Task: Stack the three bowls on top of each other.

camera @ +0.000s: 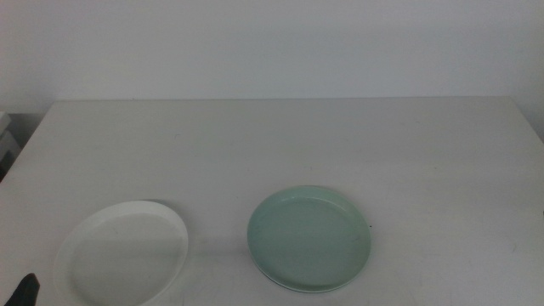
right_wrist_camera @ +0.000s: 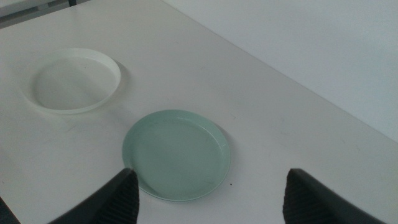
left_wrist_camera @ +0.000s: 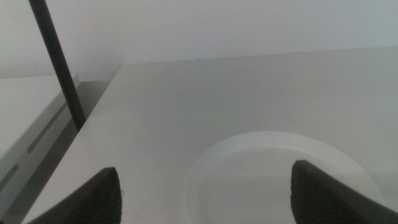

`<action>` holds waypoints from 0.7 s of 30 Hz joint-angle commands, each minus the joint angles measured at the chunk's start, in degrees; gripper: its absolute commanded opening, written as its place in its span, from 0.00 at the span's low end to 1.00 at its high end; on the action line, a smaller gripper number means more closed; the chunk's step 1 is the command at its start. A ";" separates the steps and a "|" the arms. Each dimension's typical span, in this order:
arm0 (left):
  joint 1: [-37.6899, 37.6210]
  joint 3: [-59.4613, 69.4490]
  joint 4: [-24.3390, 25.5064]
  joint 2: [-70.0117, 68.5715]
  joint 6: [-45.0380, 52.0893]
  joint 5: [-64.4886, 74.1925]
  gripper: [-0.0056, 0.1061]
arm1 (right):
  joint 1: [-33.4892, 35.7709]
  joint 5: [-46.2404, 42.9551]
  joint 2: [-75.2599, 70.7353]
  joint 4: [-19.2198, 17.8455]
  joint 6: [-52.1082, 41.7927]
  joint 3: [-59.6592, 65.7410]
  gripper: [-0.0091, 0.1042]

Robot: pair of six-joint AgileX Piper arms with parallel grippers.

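The white bowl point(camera: 123, 255) lies on the table at the front left and also shows in the left wrist view point(left_wrist_camera: 280, 168) and the right wrist view point(right_wrist_camera: 74, 79). The mint green bowl point(camera: 310, 238) lies to its right, near the front middle, apart from it point(right_wrist_camera: 177, 154). The blue-grey bowl is out of view. My left gripper point(left_wrist_camera: 208, 196) is open and empty, just in front of the white bowl's near rim; only a dark tip point(camera: 24, 291) shows in the middle view. My right gripper point(right_wrist_camera: 208, 199) is open and empty, above and short of the green bowl.
The white table point(camera: 280, 144) runs back to a pale wall. A dark thin pole point(left_wrist_camera: 59, 62) stands off the table's left edge, beside a lower grey surface.
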 commanded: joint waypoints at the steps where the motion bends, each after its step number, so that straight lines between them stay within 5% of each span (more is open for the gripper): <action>1: -0.28 -0.98 -1.52 0.09 -0.30 -3.75 0.99 | -0.02 -3.53 0.25 0.28 -0.73 -1.37 0.60; 21: -0.23 -37.23 1.34 18.59 -5.83 6.88 0.99 | -0.02 -3.53 0.25 0.28 -0.73 -1.37 0.60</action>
